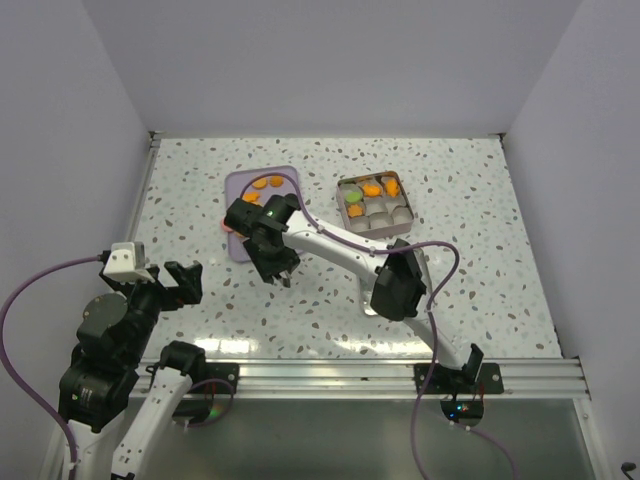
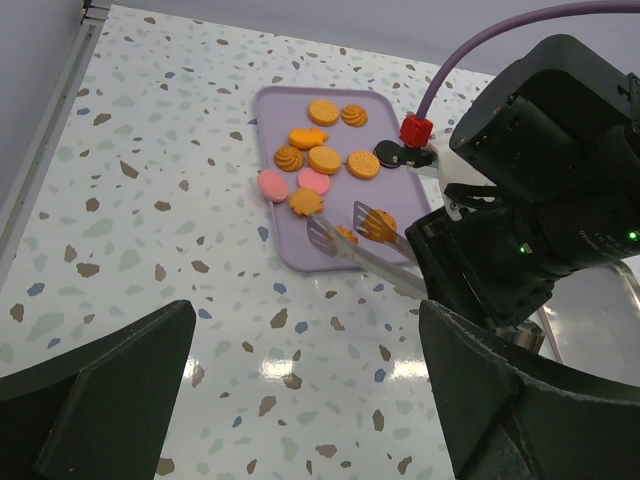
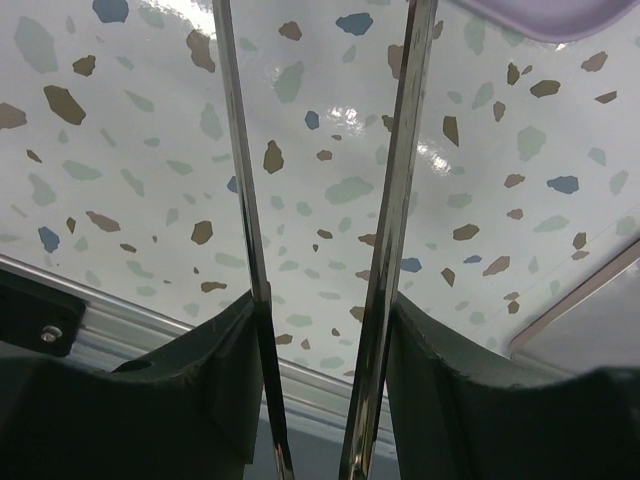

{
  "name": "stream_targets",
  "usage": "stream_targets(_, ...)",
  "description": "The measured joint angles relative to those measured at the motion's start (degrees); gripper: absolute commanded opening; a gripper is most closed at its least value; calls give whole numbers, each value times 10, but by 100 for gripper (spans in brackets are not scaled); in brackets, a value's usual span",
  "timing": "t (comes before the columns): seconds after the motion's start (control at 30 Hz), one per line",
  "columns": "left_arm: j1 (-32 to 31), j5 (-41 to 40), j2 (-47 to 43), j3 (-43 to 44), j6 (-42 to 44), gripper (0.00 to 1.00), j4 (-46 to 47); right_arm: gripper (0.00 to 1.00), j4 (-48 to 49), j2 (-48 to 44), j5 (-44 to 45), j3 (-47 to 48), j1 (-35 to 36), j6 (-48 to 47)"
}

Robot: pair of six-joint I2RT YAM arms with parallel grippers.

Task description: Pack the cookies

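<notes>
Cookies (image 2: pixel 324 159) lie mostly on the lilac tray (image 2: pixel 272 112); several sit in the metal tin (image 1: pixel 385 222). Right gripper (image 3: pixel 322 360) clamps metal tongs (image 2: pixel 372 252) (tips spread above the table just in front of the tray). Left gripper (image 2: pixel 305 390) hangs wide open over the table (image 2: pixel 150 230), well apart from the tray.
</notes>
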Motion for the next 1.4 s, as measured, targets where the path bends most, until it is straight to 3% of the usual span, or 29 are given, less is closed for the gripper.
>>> stream_targets(0.2,0,0,0,0,0,100,0,46,0,0,10,0,0,-1)
stream_targets(0.4,0,0,0,0,0,100,0,35,0,0,11,0,0,-5)
stream_targets(0.67,0,0,0,0,0,100,0,31,1,0,12,-7,3,-9)
stream_targets(1.13,0,0,0,0,0,100,0,31,-2,-7,33,12,2,-8)
stream_targets(1.4,0,0,0,0,0,100,0,31,-2,-61,55,5,-41,-7)
